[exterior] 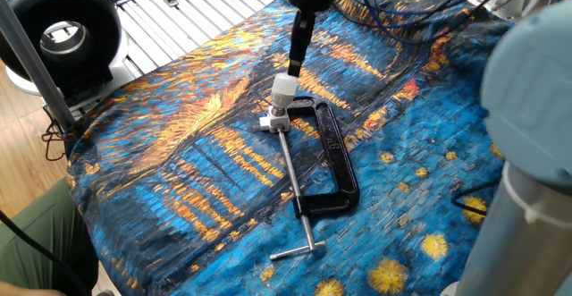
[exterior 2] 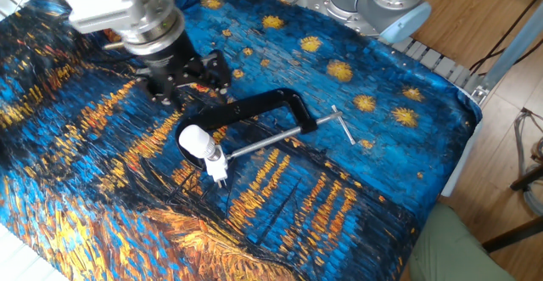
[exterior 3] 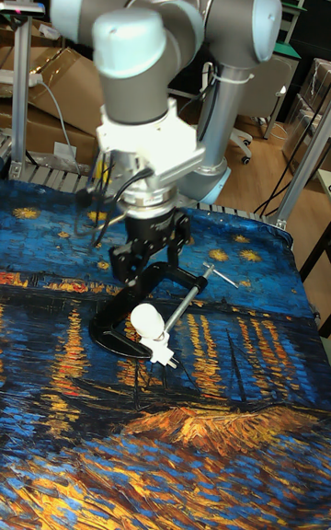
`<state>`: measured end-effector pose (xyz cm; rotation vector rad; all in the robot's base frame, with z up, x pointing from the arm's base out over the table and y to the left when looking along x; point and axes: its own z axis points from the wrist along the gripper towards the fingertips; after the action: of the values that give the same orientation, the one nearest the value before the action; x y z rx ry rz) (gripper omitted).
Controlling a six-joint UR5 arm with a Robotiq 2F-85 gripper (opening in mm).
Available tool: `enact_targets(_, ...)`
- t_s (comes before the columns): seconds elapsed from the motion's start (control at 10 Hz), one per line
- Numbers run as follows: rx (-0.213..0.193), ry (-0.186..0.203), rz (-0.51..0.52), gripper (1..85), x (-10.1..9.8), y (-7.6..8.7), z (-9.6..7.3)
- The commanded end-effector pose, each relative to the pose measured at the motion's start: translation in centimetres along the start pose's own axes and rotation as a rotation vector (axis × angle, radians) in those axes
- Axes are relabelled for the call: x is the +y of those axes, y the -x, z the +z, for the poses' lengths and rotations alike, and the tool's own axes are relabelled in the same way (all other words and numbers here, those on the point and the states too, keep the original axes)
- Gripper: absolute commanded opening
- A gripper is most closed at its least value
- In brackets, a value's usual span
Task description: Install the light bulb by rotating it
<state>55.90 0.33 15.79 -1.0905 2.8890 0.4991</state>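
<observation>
Light bulb sits in the clamped socket; your gripper hangs above it, fingers spread, holding nothing.

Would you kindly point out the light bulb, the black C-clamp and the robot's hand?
light bulb [exterior 2: 193, 137], the other fixed view, rounded top.
black C-clamp [exterior: 337, 157], one fixed view, frame's long back.
hand [exterior 3: 138, 257], tall fixed view, between fingertips.

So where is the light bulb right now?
In the other fixed view, the light bulb sits left of centre on its white socket, at the black C-clamp's jaw end, with the claw apart from it.
</observation>
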Motion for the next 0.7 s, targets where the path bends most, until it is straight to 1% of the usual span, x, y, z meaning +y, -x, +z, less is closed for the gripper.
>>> enact_targets(0.0, -0.024, 0.019, -0.05, 73.7, -2.8, 1.0, 0.9)
enact_targets(0.2, -0.031, 0.006, -0.066, 73.7, -4.3, 1.7, 2.0)
enact_targets(0.3, -0.039, 0.013, -0.065, 72.7, -4.4, 2.1, 2.5)
enact_targets(0.5, -0.033, 0.015, -0.067, 69.3, -4.7, 2.2, 3.0)
enact_targets(0.6, -0.044, 0.041, -0.06, 68.3, -4.1, 2.5, 3.1)
